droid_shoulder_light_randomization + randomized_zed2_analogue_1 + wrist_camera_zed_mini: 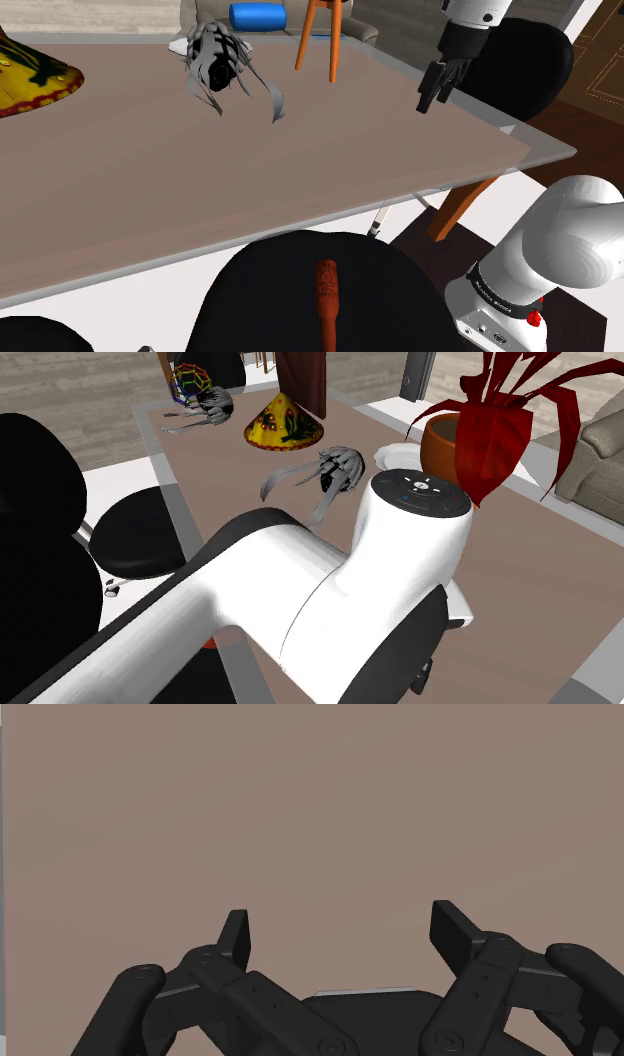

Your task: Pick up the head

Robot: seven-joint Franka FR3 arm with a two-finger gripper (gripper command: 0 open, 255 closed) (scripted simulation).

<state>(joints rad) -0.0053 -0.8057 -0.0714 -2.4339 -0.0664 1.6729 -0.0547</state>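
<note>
Your arm is extended, wrist held high, gripper angled downward in the air. Its fingers stand well apart, with nothing clasped between them.

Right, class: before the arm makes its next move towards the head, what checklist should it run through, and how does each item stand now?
1. Fingers of the black two-finger gripper apart: ok, nothing between them.
2. Gripper above the grey striped head with curling strands: not ok; it hangs near the table's edge, toward the shoulder view's right of the head.
3. Gripper aimed at the head: not ok; bare brown table top lies beneath it.
4. Path to the head free: cannot tell; seemingly an orange-legged object on the table between them.
5. Target unmistakable: cannot tell; a similar grey figure lies beyond the yellow patterned cone.
</note>
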